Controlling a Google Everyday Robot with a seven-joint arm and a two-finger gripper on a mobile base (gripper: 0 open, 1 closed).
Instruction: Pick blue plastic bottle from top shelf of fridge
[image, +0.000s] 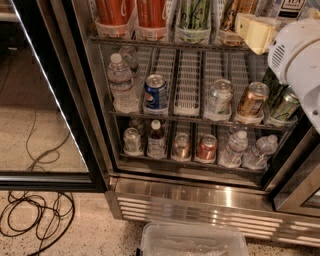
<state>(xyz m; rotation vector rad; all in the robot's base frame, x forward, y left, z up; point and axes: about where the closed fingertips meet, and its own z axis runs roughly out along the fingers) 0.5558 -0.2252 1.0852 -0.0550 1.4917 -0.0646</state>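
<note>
The fridge (200, 200) stands open in the camera view. Its top shelf (165, 44) runs along the upper edge, with tall bottles in translucent front cups: two orange ones, a green one and a brown one. At the far top right, a white label with dark lettering marks the blue plastic bottle (292, 7); only its lower part shows, above my white arm (297, 55). My gripper (255, 32), cream coloured, is at the top shelf's front edge, just left of that bottle and in front of the brown one.
The middle rack holds a water bottle (121, 82), a Pepsi can (156, 92) and several cans. The lower rack holds a small brown bottle (156, 140), cans and water bottles. The glass door (50, 100) stands open at left. Cables (35, 215) and a clear bin (192, 240) lie on the floor.
</note>
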